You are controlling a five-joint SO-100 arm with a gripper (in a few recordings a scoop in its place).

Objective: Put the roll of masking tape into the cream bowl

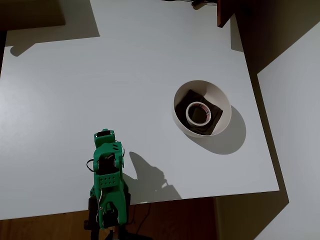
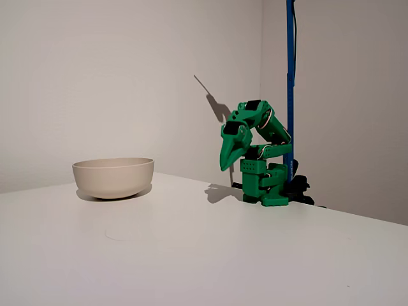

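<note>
Inside, one roll of masking tape (image 1: 198, 113) occupies one cream bowl (image 1: 224, 103).

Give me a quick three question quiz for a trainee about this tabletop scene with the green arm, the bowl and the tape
1. True or false: the roll of masking tape lies inside the cream bowl.
2. What does the tape rest on? A) bare table B) dark cloth lining C) the arm's base
3. In the fixed view, which way does the gripper point?

Key:
1. True.
2. B, the dark cloth lining.
3. Downward, with the green arm folded over its base, well apart from the bowl, fingers shut and holding nothing.
</note>
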